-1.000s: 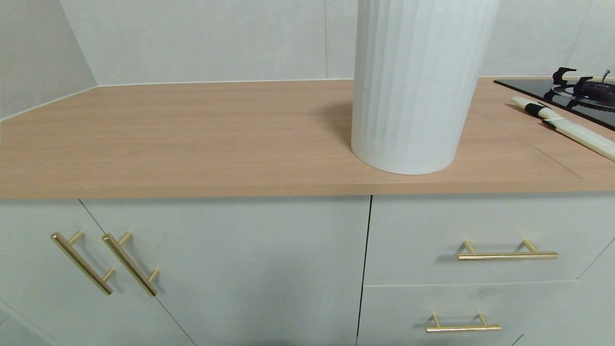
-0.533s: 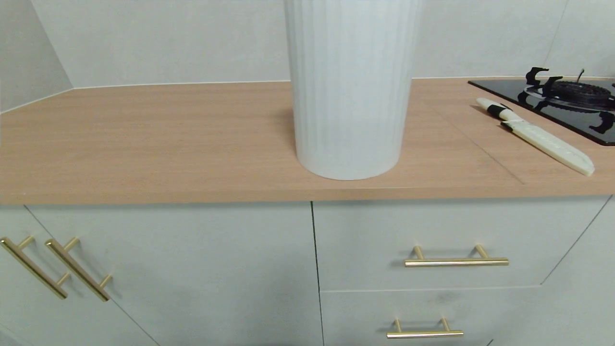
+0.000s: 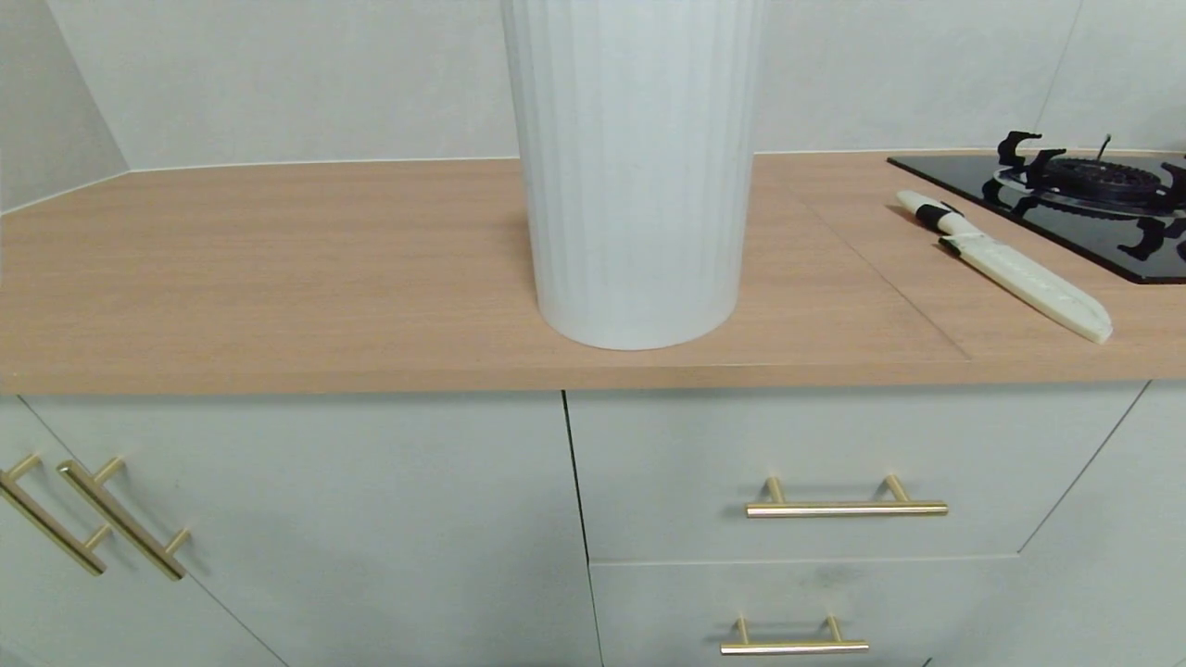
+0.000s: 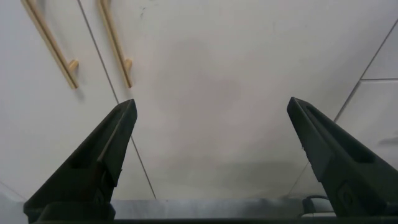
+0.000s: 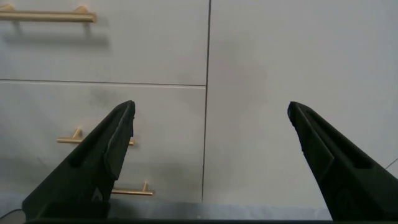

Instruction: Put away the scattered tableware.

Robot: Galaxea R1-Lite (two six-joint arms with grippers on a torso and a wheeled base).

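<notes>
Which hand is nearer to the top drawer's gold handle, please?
Right. The right hand faces the drawer fronts, the top drawer handle close by. The left hand faces the cabinet doors farther left, by their paired door handles.

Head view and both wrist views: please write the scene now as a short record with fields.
knife: lies flat on the counter, beside the stove, apart from the container
container: white, ribbed, upright near the counter's front edge
left gripper: open, empty, facing the cabinet doors
right gripper: open, empty, facing the drawers
</notes>
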